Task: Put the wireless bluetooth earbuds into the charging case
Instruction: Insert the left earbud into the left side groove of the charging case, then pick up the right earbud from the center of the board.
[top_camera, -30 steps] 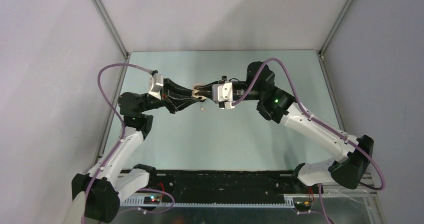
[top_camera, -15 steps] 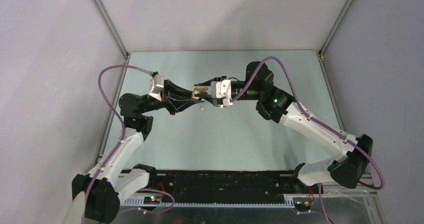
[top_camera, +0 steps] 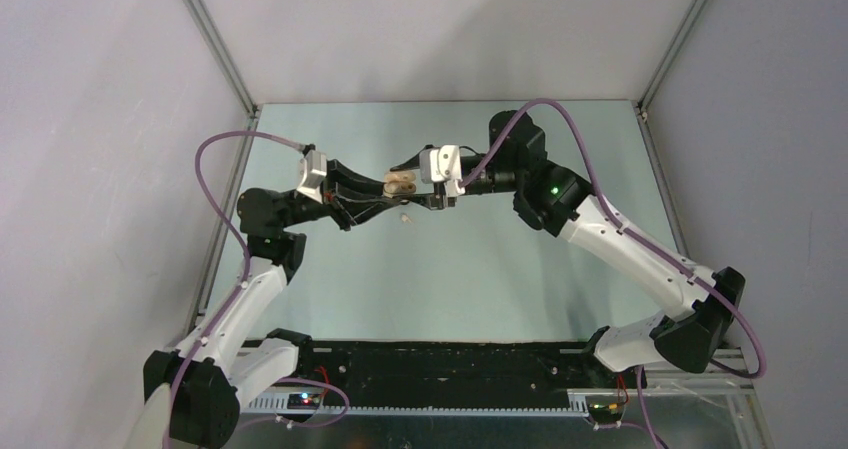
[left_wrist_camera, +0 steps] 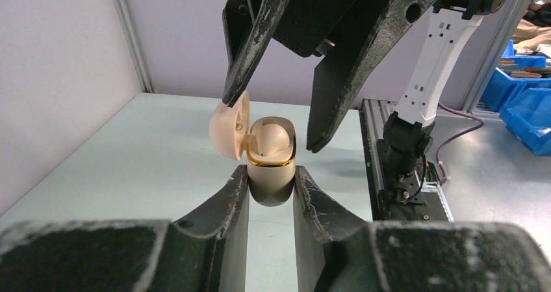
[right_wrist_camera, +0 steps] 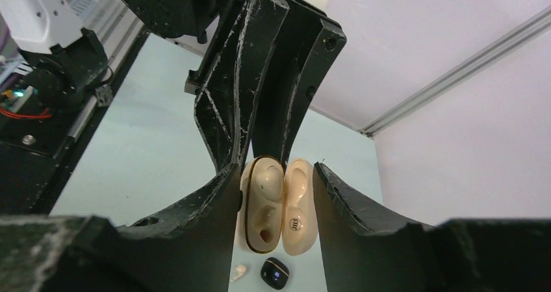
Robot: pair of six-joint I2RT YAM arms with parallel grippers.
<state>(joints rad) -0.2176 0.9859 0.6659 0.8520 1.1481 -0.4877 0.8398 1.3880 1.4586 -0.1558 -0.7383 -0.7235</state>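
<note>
My left gripper [left_wrist_camera: 270, 176] is shut on the lower body of a cream charging case [left_wrist_camera: 271, 168] and holds it upright above the table, lid open to the left. One pale cream earbud [left_wrist_camera: 271, 138] sits in the case, and the other slot [right_wrist_camera: 262, 225] is empty. My right gripper [right_wrist_camera: 276, 173] is open, with one finger on each side of the open case. A second cream earbud [right_wrist_camera: 239, 272] lies on the table below; it also shows in the top view [top_camera: 404, 218]. The black earbuds are out of view. In the top view both grippers, left [top_camera: 388, 187] and right [top_camera: 408, 175], meet at the case [top_camera: 400, 180].
A small closed black case with a gold seam [right_wrist_camera: 276, 273] lies on the table beside the loose cream earbud. The pale green table [top_camera: 480, 269] is bounded by grey walls and aluminium posts. A black rail [top_camera: 440, 364] runs along the near edge.
My right gripper has opened and turned a little at the case, its fingers now straddling it. The left gripper and the loose earbud have stayed put.
</note>
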